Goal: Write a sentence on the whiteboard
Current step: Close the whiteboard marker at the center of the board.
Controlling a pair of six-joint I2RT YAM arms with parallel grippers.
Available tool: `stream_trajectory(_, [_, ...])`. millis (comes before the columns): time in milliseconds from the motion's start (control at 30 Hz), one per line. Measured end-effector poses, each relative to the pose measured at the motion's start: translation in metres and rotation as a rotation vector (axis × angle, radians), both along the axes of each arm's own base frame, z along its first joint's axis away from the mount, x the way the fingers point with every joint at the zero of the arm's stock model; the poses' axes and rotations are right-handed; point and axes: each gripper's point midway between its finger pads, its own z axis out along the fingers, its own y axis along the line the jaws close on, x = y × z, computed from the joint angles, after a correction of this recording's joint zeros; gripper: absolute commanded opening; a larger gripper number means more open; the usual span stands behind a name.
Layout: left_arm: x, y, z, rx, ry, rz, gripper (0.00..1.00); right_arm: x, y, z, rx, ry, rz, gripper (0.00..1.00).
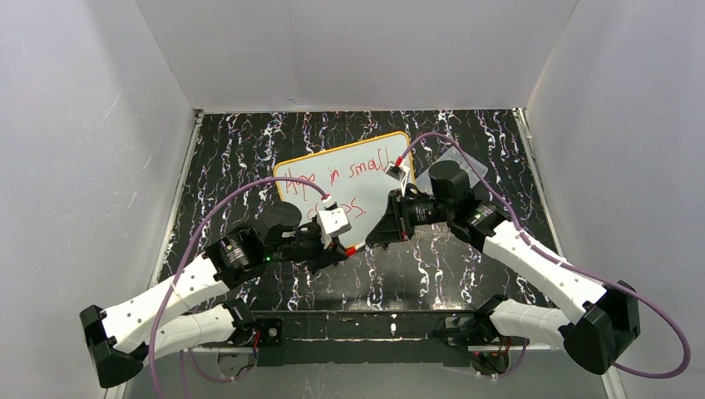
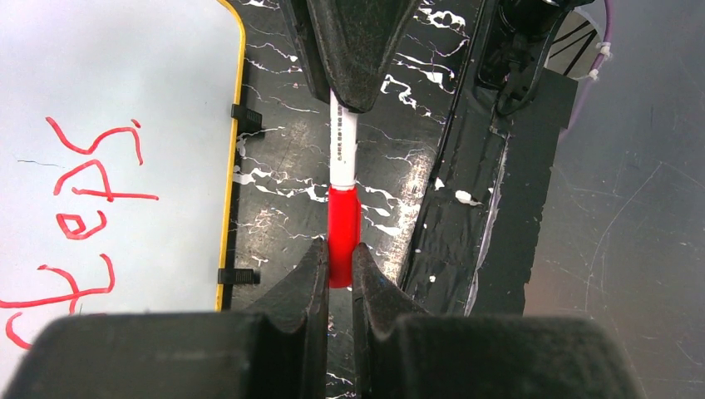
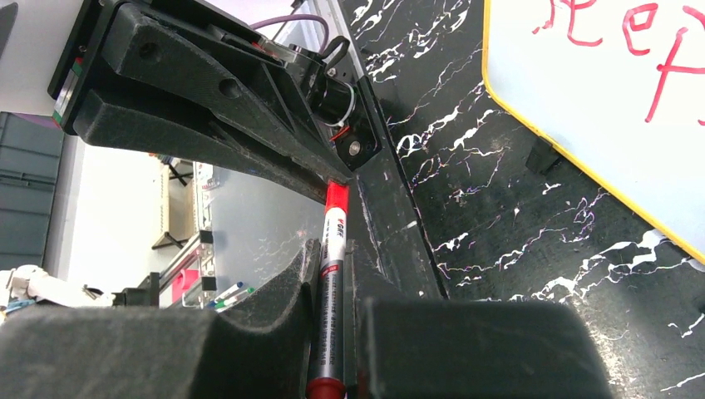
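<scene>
board: whiteboard [image 1: 376, 193] flat on the black marbled counter [image 1: 432, 274], far of centre, tilted a little to the counter edge; near rim just beside the two arms.
writing: the sentence [image 1: 332, 173] in red on two lines, "hope in small" above, "steps" below; judged complete.
tool: marker [image 2: 342, 150] held level in the air between both arms, off the board, over bare counter by the board's near rim.
left fingers [image 2: 320, 266]: clamped together on the red cap [image 2: 343, 224]; nothing else held.
right fingers [image 3: 306, 270]: clamped on the marker's barrel, printed side up, cap end pointing at the other arm.
reason for hold: one arm per end, in line, suited to pushing cap and barrel together along one axis; tip kept away from the board, so no stray marks.
step in hand: judged recapping, given finished text; cap appears seated on the barrel.
risk: misalignment of the two arms could bend or drop the marker.
</scene>
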Motion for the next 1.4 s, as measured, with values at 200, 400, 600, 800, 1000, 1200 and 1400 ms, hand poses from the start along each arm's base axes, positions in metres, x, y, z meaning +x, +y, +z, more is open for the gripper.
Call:
stream_trajectory(200, [0.0, 0.0, -0.005, 0.015, 0.014, -0.001, 0.0, 0.0, 0.001, -0.005, 0.003, 0.001, 0.0, 0.01])
stream_trajectory(400, [0.0, -0.001, -0.008, 0.023, 0.023, -0.003, 0.0, 0.0, 0.001, -0.008, -0.001, 0.004, -0.003, 0.01])
stream_trajectory(600, [0.0, -0.002, -0.011, 0.033, 0.031, -0.003, 0.0, 0.0, 0.001, -0.011, 0.0, 0.008, -0.005, 0.01])
stream_trajectory(800, [0.001, -0.003, -0.015, 0.045, 0.04, -0.003, 0.0, 0.0, 0.001, -0.015, -0.001, 0.017, -0.014, 0.01])
stream_trajectory(1000, [0.001, -0.004, -0.018, 0.052, 0.048, -0.006, 0.0, -0.001, 0.002, -0.018, -0.001, 0.019, -0.015, 0.01])
stream_trajectory(1200, [0.001, -0.005, -0.019, 0.054, 0.058, -0.006, 0.0, -0.001, 0.002, -0.019, -0.003, 0.018, -0.017, 0.01])
stream_trajectory(1400, [0.001, -0.005, -0.023, 0.065, 0.065, -0.004, 0.27, 0.001, -0.001, -0.025, -0.036, 0.003, -0.062, 0.01])
